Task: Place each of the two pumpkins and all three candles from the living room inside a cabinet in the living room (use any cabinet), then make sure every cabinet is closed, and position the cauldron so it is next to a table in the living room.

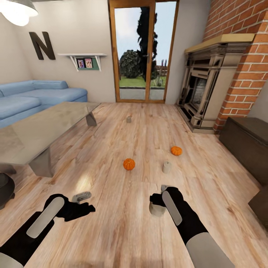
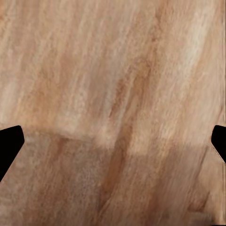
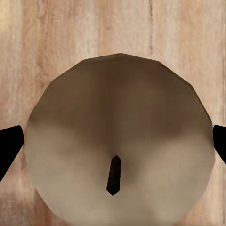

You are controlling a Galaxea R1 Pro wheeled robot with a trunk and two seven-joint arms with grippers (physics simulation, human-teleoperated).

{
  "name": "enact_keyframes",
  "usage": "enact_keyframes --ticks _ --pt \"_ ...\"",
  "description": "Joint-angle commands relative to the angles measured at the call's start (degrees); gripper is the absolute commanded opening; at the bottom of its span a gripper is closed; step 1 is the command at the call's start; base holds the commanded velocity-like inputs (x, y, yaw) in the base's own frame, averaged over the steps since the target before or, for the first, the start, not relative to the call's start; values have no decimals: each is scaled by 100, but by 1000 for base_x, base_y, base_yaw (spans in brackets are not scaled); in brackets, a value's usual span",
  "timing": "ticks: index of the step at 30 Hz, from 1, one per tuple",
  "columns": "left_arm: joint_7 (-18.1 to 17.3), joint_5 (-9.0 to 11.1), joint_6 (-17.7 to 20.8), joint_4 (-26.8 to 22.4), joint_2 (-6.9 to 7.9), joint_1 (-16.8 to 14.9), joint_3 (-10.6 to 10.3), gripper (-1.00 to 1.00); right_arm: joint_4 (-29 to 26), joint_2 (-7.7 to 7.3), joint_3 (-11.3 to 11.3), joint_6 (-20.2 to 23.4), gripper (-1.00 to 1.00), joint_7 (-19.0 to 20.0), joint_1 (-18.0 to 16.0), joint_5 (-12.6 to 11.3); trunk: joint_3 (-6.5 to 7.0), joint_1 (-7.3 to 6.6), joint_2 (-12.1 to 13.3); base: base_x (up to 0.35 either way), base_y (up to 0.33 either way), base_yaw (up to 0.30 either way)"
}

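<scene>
The first candle [image 3: 120, 141] is being picked up: it is held off the floor [image 1: 123, 230] between the right gripper's fingers, ready for carrying to the cabinet [image 1: 247, 143].

I see bright daylight through the glazed doors [image 1: 143, 50], a glowing ceiling lamp [image 1: 16, 10], soft floor [image 1: 123, 230] shadows, blurry wrist views.

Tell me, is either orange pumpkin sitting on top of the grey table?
No, both pumpkins rest on the wood floor, apart from the table.
</scene>
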Motion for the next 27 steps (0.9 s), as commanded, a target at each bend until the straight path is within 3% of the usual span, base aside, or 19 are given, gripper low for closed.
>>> enact_keyframes --ticks 1,27 --pt "60 47 -2 -6 -18 -3 -17 100 -2 -2 10 10 -100 -61 -4 -59 17 -3 -1 0 0 -271" --pt "25 36 6 -23 -65 -3 -26 100 48 6 1 -18 -100 -43 -4 -70 593 -70 34 0 0 -279"
